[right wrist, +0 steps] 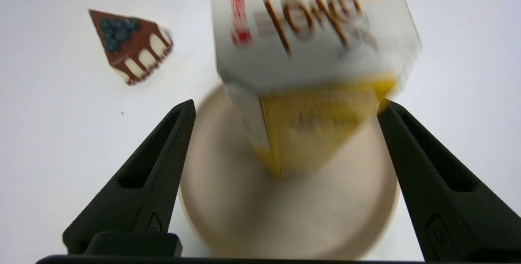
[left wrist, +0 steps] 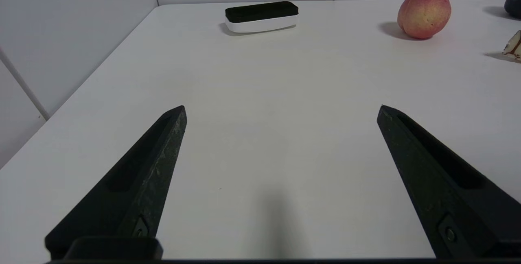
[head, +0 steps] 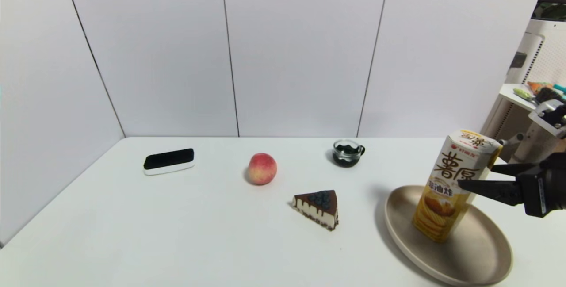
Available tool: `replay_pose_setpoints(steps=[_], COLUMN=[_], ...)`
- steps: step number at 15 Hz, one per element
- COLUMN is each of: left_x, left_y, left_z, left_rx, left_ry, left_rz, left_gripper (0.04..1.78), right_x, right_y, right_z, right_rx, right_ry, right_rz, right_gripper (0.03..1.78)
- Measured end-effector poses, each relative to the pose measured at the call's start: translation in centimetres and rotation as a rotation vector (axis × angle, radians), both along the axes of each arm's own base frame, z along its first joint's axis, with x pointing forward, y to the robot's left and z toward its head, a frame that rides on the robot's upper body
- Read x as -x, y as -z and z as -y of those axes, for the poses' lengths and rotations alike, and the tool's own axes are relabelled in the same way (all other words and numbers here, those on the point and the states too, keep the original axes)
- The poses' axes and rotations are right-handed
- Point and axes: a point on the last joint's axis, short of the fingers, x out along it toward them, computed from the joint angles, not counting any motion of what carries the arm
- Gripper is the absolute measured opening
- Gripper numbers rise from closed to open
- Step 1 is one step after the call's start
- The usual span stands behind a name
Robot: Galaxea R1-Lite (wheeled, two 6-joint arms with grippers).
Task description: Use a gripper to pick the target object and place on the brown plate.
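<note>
The tall hexagonal snack box (head: 455, 181), white on top and yellow below, has its base on the beige-tan plate (head: 477, 256) at the front right and leans with its top towards the right. My right gripper (head: 476, 176) is open at the box's mid-height, one finger on each side. In the right wrist view the box (right wrist: 313, 52) is blurred between and just past the wide-open fingertips (right wrist: 185, 113), over the plate (right wrist: 228, 199). My right gripper (right wrist: 285, 102) grips nothing. My left gripper (left wrist: 281, 108) is open and empty, low over bare table.
A chocolate cake slice (head: 319, 207) lies left of the plate. A peach (head: 262, 168), a small dark glass cup (head: 347, 152) and a black-and-white eraser block (head: 169, 161) stand farther back. White walls close the back and left.
</note>
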Motion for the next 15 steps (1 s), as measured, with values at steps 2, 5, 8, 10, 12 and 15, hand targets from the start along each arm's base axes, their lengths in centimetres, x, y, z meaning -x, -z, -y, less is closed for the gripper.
replay_pose_setpoints(steps=[2,5,8,10,12,15], left_x=[0.0,0.0,0.0,0.0,0.0,0.0], left_y=[0.0,0.0,0.0,0.0,0.0,0.0], left_z=[0.0,0.0,0.0,0.0,0.0,0.0], left_rx=[0.0,0.0,-0.001,0.0,0.0,0.0], left_ry=[0.0,0.0,0.0,0.0,0.0,0.0], left_rz=[0.0,-0.001,-0.001,-0.001,0.0,0.0], left_gripper=[1.69,1.69,1.69,1.69,1.69,1.69], right_x=[2.3,6.4,11.3,14.3,16.9,18.9], right_y=[0.3,1.0,2.9,4.5,6.4,10.7], right_z=[0.1,-0.2,-0.4,-0.6,-0.7,-0.6], right_rx=[0.016,0.046,0.08,0.083,0.074,0.054], right_ry=[0.086,0.171,0.245,0.291,0.319,0.322], right_rz=[-0.023,0.019,0.099,0.17,0.255,0.34], right_gripper=[1.59,1.63,1.65,1.67,1.68,1.69])
